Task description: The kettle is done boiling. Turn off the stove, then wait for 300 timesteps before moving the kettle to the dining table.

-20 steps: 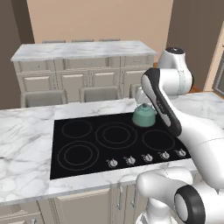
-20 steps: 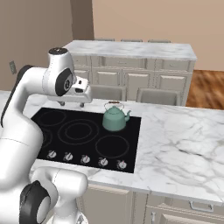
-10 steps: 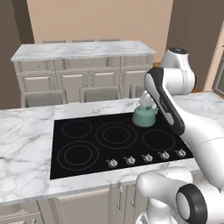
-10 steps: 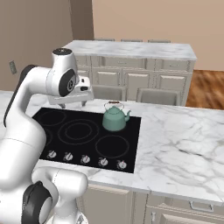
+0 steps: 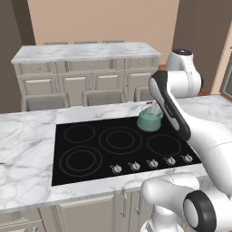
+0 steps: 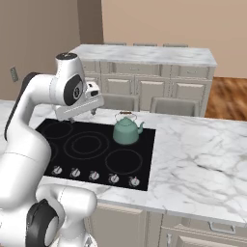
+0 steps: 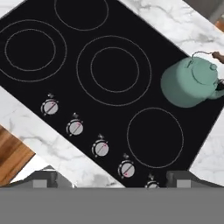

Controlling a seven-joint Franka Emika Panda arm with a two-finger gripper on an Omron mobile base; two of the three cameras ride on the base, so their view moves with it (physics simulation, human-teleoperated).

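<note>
The small squat teal-green kettle is seen upright at the hand view's right edge, on the flat black glass cooktop, spout pointed right. The gripper's fingers are spread wide, empty.

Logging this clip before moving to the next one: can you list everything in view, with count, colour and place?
kettle: one, teal-green, on the far right burner of the stove.
stove: one, black glass, five ring burners, set in the near marble counter.
knobs: five, silver, in a row along the stove's front edge.
near counter: one, white grey-veined marble, pale cabinets below.
far counter: one, marble-topped, pale drawer fronts, behind the near counter.
chair backs: grey, between the two counters.
gripper: one, dark tips set wide apart, open and holding nothing, above the stove's knob row.
</note>
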